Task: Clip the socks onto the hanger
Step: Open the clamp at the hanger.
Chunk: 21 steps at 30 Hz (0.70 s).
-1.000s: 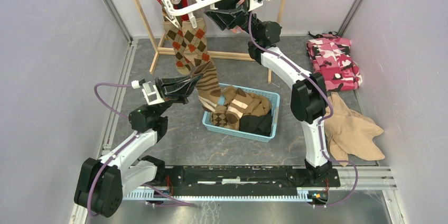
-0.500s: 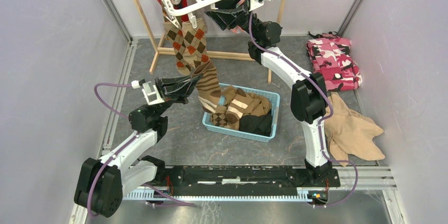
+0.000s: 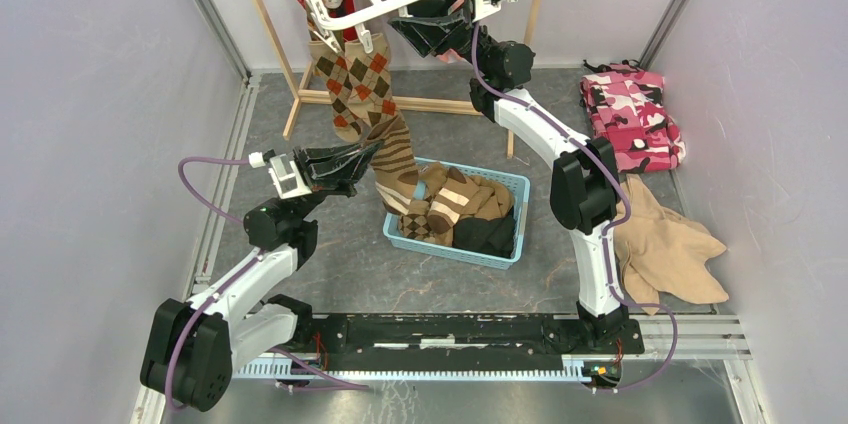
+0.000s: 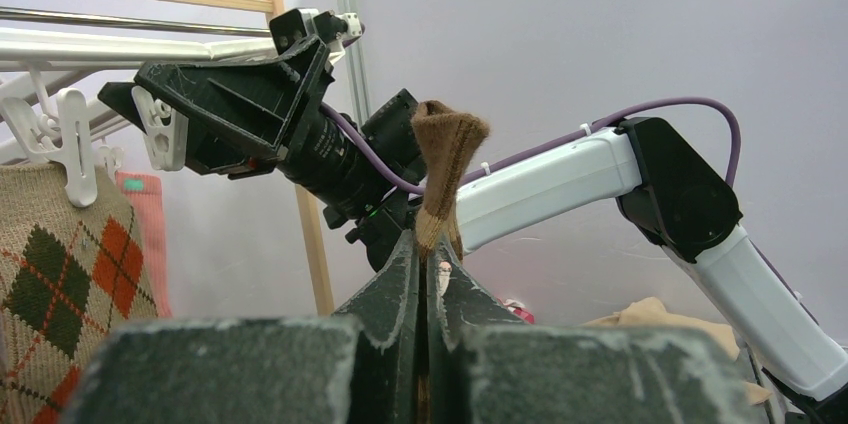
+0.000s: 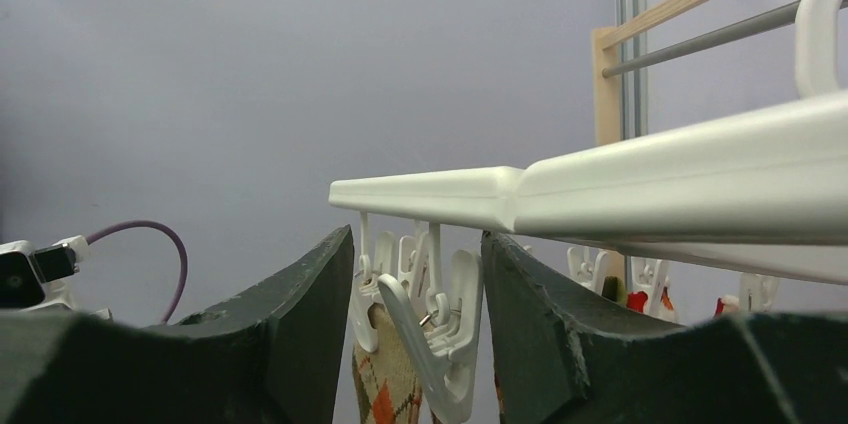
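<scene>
Under hanger [image 5: 650,179] front rim: right gripper [image 5: 417,244] fingers spread either side of dangling clip [image 5: 430,334], contact unclear. Over basket [image 3: 522,216] left corner: left gripper [image 4: 425,244] pinching brown striped sock [image 4: 447,159].

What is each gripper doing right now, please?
Left gripper: closed on a brown sock.
Right gripper: open, jaws either side of a hanger clip.

grey table [image 3: 330,264] carries blue basket [image 3: 455,255], pink camouflage cloth [image 3: 632,116], beige cloth [image 3: 670,249], wooden stand [image 3: 430,105].
</scene>
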Tool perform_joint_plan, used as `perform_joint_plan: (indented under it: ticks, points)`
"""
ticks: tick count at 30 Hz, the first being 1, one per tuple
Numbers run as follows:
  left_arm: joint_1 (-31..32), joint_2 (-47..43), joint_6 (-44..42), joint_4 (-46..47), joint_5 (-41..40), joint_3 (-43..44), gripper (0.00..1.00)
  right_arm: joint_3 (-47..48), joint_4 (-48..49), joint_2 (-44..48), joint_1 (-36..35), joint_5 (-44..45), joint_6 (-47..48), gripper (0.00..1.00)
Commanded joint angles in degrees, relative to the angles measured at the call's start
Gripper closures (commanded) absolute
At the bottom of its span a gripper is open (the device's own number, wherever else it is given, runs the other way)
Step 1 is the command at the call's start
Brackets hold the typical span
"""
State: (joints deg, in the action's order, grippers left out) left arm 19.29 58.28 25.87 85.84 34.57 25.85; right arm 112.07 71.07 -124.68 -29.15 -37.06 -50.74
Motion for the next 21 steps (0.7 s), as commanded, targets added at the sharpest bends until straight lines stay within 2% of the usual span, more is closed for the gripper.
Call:
perform_joint_plan:
  ticks: [1, 10, 21]
  points:
    - [-0.3, -0.2, -1.5, 4.7, -1.1, -0.3, 0.98, 1.1, 3.7, 1.7, -0.1, -1.0, -1.3, 0.45]
    - [-0.2, 0.2, -1.3, 5.5, -1.1, -0.3, 0.98, 1.1, 3.6, 1.7, -0.1, -1.3, -1.4, 0.55]
    - [-0.3, 0.0, -1.3, 5.4, -1.4, -0.3, 0.98, 1.0, 1.8, 2.4, -0.1, -1.6, -0.6, 0.79]
